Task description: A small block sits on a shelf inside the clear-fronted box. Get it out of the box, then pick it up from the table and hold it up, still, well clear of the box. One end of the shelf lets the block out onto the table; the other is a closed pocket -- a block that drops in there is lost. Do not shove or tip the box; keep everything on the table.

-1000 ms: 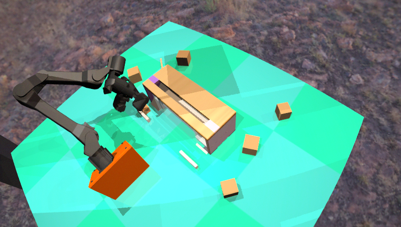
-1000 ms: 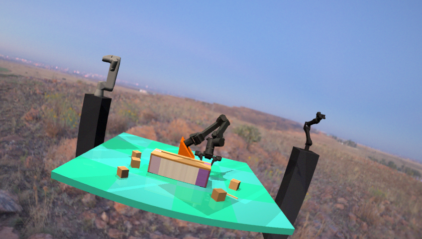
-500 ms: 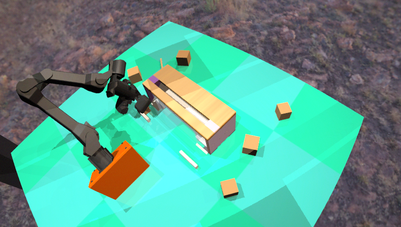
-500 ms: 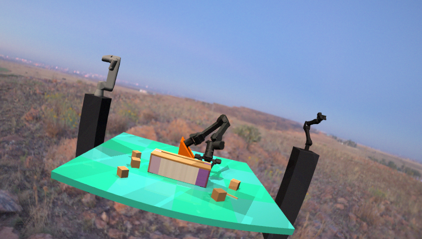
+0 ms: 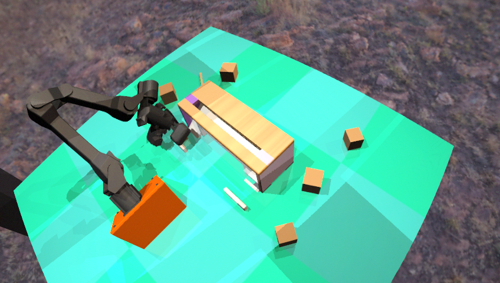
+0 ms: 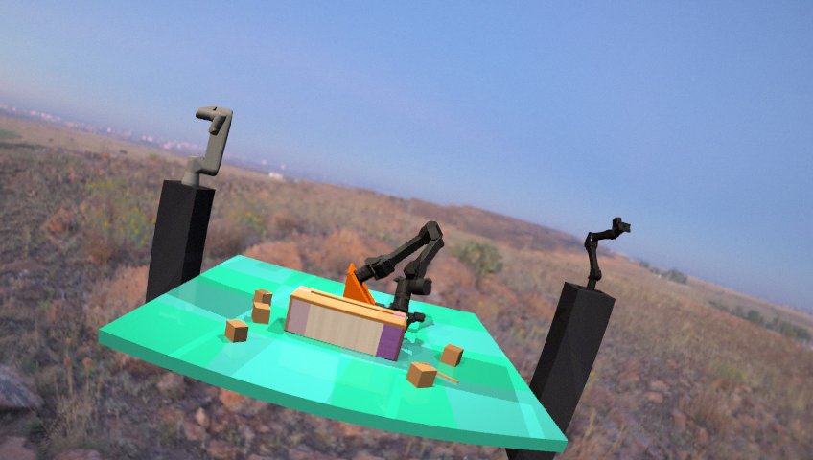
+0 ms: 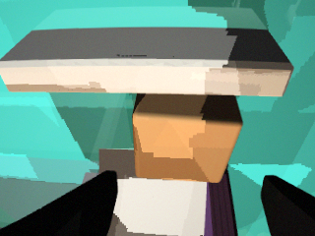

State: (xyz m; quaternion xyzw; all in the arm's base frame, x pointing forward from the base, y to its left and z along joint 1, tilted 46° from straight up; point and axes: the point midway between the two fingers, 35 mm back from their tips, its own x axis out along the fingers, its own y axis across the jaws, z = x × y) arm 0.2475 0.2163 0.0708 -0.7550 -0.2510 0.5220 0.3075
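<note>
The small orange-tan block (image 7: 182, 143) lies on the table outside the box, between a white bar (image 7: 148, 76) (image 5: 183, 148) and the pale outlet piece (image 7: 159, 206) at the box's purple end. In the top view it is hidden by the gripper. My gripper (image 5: 168, 141) (image 7: 189, 184) is open and low beside the purple end of the box (image 5: 252, 122) (image 6: 342, 330). In the wrist view the block shows ahead of the gap between the fingertips, a little left of its middle, and nothing is gripped. In the exterior view the gripper is partly behind the box.
Larger wooden cubes stand around the box, including one cube (image 5: 168, 93) (image 6: 452, 355) behind the gripper and another (image 5: 228, 72) (image 6: 421, 375) past the purple end. A thin stick (image 5: 200, 78) lies near them. A second white bar (image 5: 234, 198) lies before the box. The orange base (image 5: 150, 213) is at the front.
</note>
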